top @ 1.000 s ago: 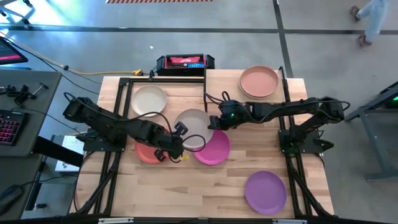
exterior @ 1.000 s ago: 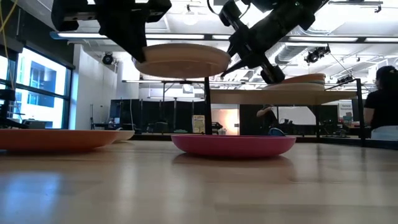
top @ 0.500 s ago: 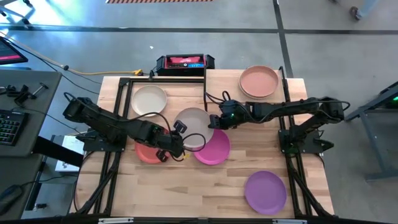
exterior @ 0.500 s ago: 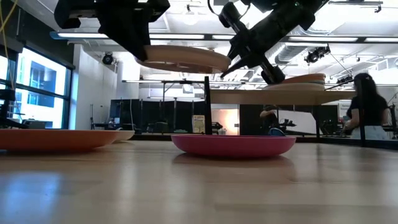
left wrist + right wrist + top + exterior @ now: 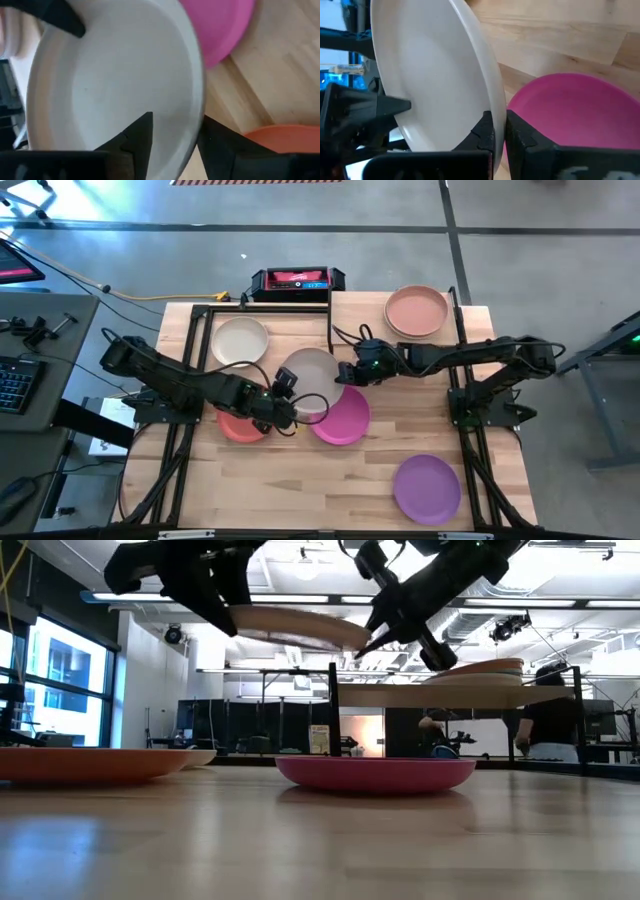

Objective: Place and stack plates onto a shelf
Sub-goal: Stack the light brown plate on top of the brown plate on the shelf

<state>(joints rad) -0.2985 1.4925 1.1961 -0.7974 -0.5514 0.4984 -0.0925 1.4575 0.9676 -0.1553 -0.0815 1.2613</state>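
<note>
Six plates show from above. An off-white plate (image 5: 240, 340) lies flat in the upper left of the table (image 5: 300, 480). A peach plate (image 5: 416, 311) sits on the small shelf (image 5: 470, 330) at the upper right. An orange-red plate (image 5: 235, 426) lies left of centre, a magenta plate (image 5: 345, 418) at the centre, and a purple plate (image 5: 427, 488) at the lower right. The sixth, a second off-white plate (image 5: 312, 378), hangs in the air just above the magenta one, between the two arms.

The right gripper (image 5: 343, 376) reaches in from the right side of the high view, its arm stretched out long and nearly level, and it is clenched tight on the right rim of that raised off-white plate. In its own wrist view the two fingers (image 5: 487, 131) pinch the plate's edge, with the magenta plate below.

The left gripper (image 5: 285, 392) comes in from the left, the arm bent low across the orange-red plate. Its fingers (image 5: 142, 135) stand spread either side of the plate's rim and look released from it, one finger over the plate's face and the other outside the edge.

From table height the raised plate tilts slightly, lower toward the right gripper (image 5: 385, 635), with the left gripper (image 5: 215, 600) at its other side.

A black box (image 5: 297, 281) sits at the table's far edge, top centre.
</note>
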